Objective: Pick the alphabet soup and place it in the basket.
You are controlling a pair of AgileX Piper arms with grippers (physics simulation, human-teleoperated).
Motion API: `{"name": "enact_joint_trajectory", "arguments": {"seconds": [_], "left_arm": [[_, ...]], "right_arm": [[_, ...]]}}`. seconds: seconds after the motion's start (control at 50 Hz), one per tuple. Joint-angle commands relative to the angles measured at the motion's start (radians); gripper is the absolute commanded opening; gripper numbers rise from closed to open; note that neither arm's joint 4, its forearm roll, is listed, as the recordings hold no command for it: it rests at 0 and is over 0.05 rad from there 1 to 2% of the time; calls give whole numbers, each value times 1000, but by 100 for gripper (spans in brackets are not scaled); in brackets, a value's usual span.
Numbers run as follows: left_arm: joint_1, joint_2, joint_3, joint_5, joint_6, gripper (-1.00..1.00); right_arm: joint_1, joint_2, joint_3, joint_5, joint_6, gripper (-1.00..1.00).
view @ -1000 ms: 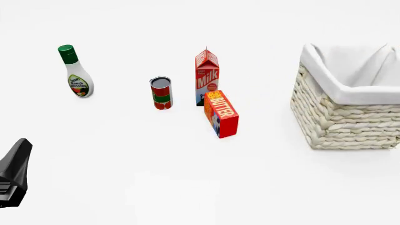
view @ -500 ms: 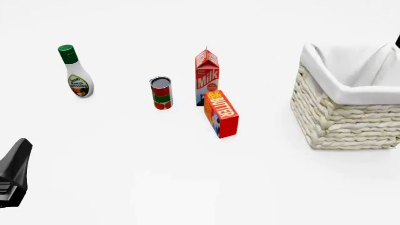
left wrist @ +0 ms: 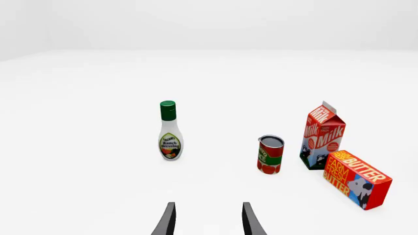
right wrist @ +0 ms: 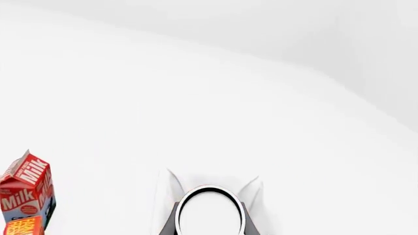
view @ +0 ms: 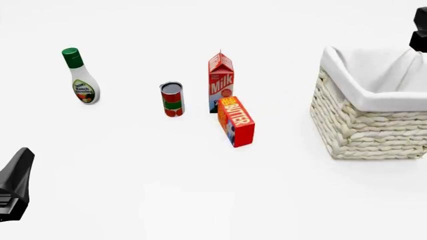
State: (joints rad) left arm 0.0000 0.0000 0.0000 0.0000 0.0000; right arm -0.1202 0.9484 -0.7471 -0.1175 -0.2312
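Note:
The alphabet soup shows only in the right wrist view, as a round silver-white can top (right wrist: 209, 211) with a dark rim. Its label is hidden. My right gripper (right wrist: 209, 221) is shut on it, one dark finger on each side. In the front view only a black part of that gripper (view: 419, 31) shows at the right edge, above the far right corner of the basket (view: 368, 131). The basket's white lining (right wrist: 167, 192) lies just beyond the can. My left gripper (left wrist: 207, 223) is open and empty, low at the near left (view: 15, 186).
A ranch dressing bottle (view: 81, 80) stands at the far left. A red-and-green can (view: 172, 99), a milk carton (view: 221, 82) and a butter box (view: 236, 121) stand near the middle, left of the basket.
My right gripper has come into the front view at the upper right edge, above the basket. The left arm and the groceries have not moved.

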Motion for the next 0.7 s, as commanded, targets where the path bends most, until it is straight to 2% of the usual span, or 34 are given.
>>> {"name": "enact_joint_trajectory", "arguments": {"seconds": [0.02,0.18,0.38,0.7], "left_arm": [[0,0,0,0,0,100],[0,0,0,0,0,100],[0,0,0,0,0,100],[0,0,0,0,0,100]], "right_arm": [[-9,39,-56,50,-12,-100],[8,73,-88,105,-36,-100],[12,115,-88,117,-59,-100],[-20,132,-109,176,-116,-100]]}}
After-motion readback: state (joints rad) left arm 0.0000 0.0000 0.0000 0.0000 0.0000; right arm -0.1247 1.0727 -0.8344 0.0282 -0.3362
